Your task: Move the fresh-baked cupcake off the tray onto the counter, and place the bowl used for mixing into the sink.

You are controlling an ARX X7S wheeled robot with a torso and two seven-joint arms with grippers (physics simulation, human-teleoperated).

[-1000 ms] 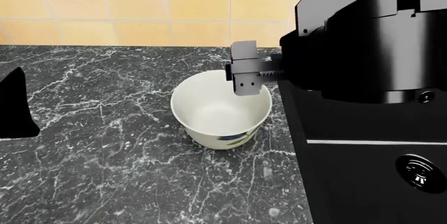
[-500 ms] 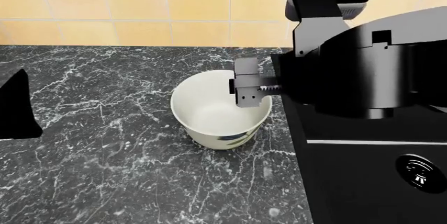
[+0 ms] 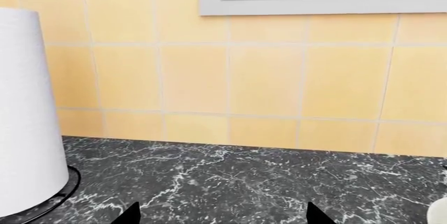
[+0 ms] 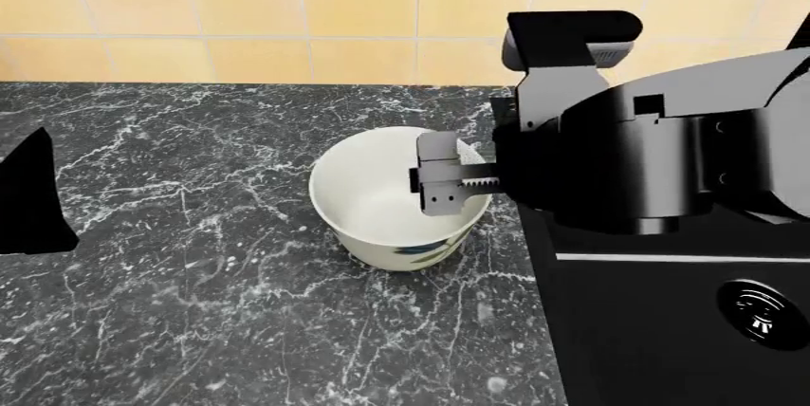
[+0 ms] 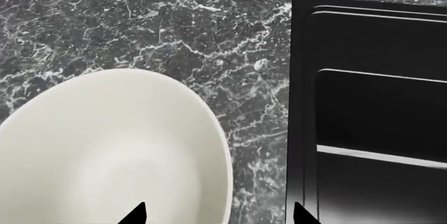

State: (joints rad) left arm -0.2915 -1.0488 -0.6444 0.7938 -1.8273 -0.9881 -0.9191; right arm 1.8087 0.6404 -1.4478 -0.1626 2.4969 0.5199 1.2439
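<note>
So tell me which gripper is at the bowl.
The right gripper: it hangs over the bowl by the sink-side rim. The left gripper faces bare counter beside a paper towel roll.

Kitchen: marble counter [image 4: 190,283], black sink [image 5: 377,119], tiled wall [image 3: 265,88].

The bowl [image 4: 398,199] stands upright on the counter [image 4: 190,264] just beside the sink [image 4: 671,330], with only a narrow strip of marble between its rim and the basin's edge, and the right gripper [image 4: 446,178] with its bulky arm hangs over that rim and strip, blocking approach from the sink side. To the bowl's other side and in front of it the counter lies bare, giving wide room as far as the tiled wall [image 4: 253,8] behind. Near the left arm, a tall white roll [image 3: 24,119] stands on the counter against the wall, with bare marble beside it.
</note>
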